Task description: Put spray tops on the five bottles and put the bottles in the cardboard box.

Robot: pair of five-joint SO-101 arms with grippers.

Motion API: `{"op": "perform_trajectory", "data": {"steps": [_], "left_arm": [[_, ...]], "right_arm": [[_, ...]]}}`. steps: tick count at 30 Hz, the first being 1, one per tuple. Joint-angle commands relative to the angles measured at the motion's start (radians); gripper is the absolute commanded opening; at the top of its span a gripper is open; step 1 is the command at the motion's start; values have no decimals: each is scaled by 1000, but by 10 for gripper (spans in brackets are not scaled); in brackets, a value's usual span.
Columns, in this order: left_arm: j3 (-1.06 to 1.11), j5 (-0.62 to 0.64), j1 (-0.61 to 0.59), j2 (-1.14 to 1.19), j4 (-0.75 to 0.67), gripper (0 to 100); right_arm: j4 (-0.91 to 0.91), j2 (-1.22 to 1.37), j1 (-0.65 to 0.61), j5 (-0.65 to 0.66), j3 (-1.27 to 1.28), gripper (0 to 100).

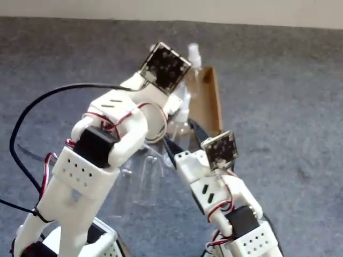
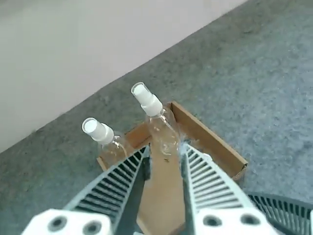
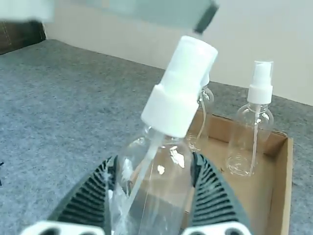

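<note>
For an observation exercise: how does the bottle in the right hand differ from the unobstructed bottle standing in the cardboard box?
The held bottle is gripped by the right hand; the boxed bottle stands free inside the cardboard box. The held bottle leans; the boxed bottle is upright. Both are clear with white spray tops fitted.

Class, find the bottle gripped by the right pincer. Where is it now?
In the right wrist view the bottle is clamped in the right pincer, spray top on, with the cardboard box and two more capped bottles beyond it.
</note>
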Motion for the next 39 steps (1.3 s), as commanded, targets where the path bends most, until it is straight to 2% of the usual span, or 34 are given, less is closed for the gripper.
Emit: {"op": "perform_trajectory", "data": {"steps": [1,11,14,16,20,23,26,30,34,39], "left_arm": [[-7,-8,24,-2,58,95],[27,-8,15,-197,104,98],[38,-6,-45,-272,135,98],[65,-6,-93,-331,167,98],[254,-8,-186,-489,184,98],[438,-35,-260,-627,157,99],[650,-57,-266,-751,72,99],[888,-55,-265,-889,-74,115],[978,-55,-265,-970,-95,225],[1047,-55,-266,-1026,-81,208]], "right_arm": [[-25,-13,15,-9,-5,4],[-25,-8,16,-8,-5,4],[-18,-7,28,-6,-13,4],[8,-4,68,51,-19,4],[65,39,96,98,-162,4],[116,173,91,98,-305,4],[117,372,77,98,-441,4],[122,668,-10,97,-636,7],[124,917,-94,66,-777,10],[122,1049,-136,-63,-897,10]]}}
